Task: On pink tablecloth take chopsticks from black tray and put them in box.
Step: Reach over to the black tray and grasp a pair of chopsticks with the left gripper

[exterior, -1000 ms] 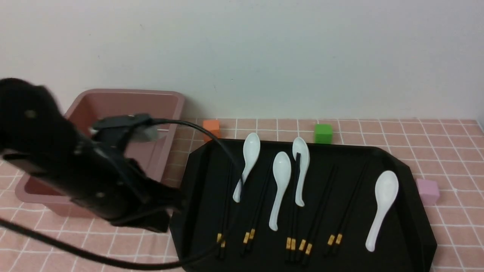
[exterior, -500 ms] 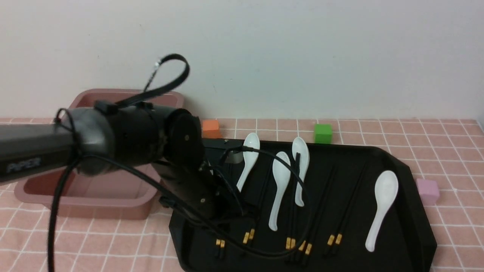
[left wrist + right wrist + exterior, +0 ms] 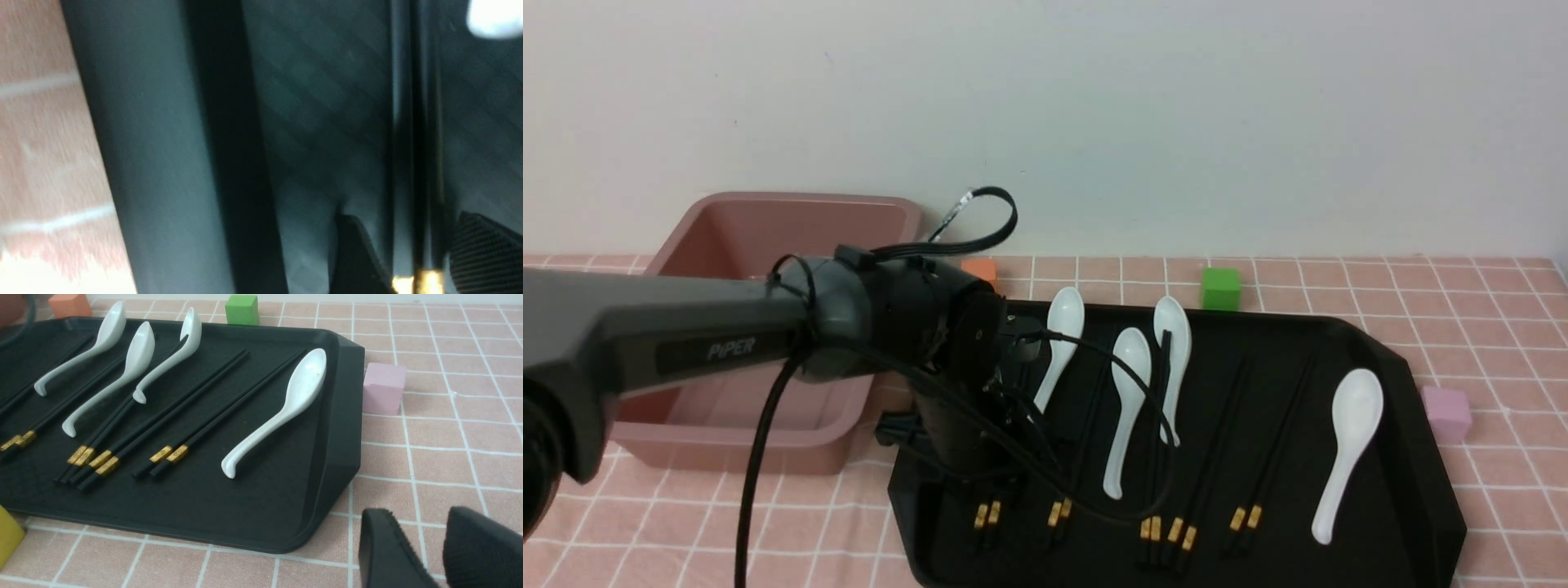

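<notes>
- The left gripper [image 3: 404, 222] sits low over the 9 o'clock part of the black tray [image 3: 1409, 490]. Its jaws are parted just wider than one pair, and the leftmost pair of chopsticks [image 3: 414, 122] runs straight through the gap. A finger stands close on each side, but whether either pad touches cannot be told, and the gripper has hold of nothing as yet.
- In the front view that pair's long axis runs along the 12-to-6 line. The gold-banded ends lie at 6 o'clock, nearest the robot, and the thin ends point to 12, a shade toward 1.
- The wrist hides the middle of the pair there — only the banded ends show below it.
- The jaws cross the long axis roughly square, near the banded end. By judgement, a plain closing should pinch both sticks. The hold would be off-centre, though, so the far ends may droop on the lift.
- The left arm [image 3: 711, 343] is nearer by far. The right gripper [image 3: 439, 547] hangs over the pink tablecloth [image 3: 1486, 327] off the tray's 4 o'clock corner, jaws slightly apart and empty.
- The box [image 3: 800, 198] stands at 10 o'clock from the left gripper, just beside the tray, mouth up.
- A white spoon [image 3: 1058, 343] lies at 1 o'clock of the gripper, and four more pairs [image 3: 1245, 516] lie toward 3 o'clock.
</notes>
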Motion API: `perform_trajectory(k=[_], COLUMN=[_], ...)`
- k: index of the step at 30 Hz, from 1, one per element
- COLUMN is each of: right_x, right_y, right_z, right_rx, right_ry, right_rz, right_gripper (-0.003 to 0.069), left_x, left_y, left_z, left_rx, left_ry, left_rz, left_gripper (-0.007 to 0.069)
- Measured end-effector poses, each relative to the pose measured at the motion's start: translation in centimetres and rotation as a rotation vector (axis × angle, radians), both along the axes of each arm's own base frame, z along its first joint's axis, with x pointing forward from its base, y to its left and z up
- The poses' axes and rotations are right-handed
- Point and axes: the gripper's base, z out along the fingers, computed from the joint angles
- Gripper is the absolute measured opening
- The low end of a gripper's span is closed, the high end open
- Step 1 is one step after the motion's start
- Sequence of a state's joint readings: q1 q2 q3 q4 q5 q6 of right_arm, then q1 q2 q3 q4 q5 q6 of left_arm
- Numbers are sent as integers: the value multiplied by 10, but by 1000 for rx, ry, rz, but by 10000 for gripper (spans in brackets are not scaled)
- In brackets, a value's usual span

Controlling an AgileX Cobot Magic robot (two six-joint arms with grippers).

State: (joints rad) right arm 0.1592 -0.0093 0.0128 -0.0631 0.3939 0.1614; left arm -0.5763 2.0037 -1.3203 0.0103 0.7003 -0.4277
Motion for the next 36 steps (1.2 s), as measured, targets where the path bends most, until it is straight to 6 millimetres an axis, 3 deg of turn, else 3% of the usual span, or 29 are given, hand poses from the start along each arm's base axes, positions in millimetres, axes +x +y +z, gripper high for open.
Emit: perform_trajectory(k=[7, 11, 16, 24, 27, 29, 32, 33, 34, 36], right_x=[0, 0, 0, 0, 0, 0, 0, 0, 0, 0], right_y=[0, 0, 0, 0, 0, 0, 0, 0, 0, 0], right_z=[0, 0, 0, 0, 0, 0, 0, 0, 0, 0], right_rx=[0, 0, 0, 0, 0, 0, 0, 0, 0, 0], right_ry=[0, 0, 0, 0, 0, 0, 0, 0, 0, 0], right_rz=[0, 0, 0, 0, 0, 0, 0, 0, 0, 0], right_gripper=[240, 240, 240, 240, 240, 240, 240, 240, 240, 240], left_x=[2, 1, 1, -2, -12, -20, -41, -42, -46, -45], left_y=[-1, 0, 2, 5, 7, 6, 11, 12, 20, 38], left_z=[-2, -2, -3, 3, 27, 53, 113, 116, 135, 151], left_rx=[7, 14, 31, 46, 45, 19, -58, -62, -77, -70], left_ry=[5, 10, 14, 26, 14, -30, -161, -169, -221, -265], left_rz=[6, 9, 44, 72, 57, 33, -26, -26, -32, -3], left_gripper=[340, 295, 120, 122, 122, 122, 122, 122, 122, 122])
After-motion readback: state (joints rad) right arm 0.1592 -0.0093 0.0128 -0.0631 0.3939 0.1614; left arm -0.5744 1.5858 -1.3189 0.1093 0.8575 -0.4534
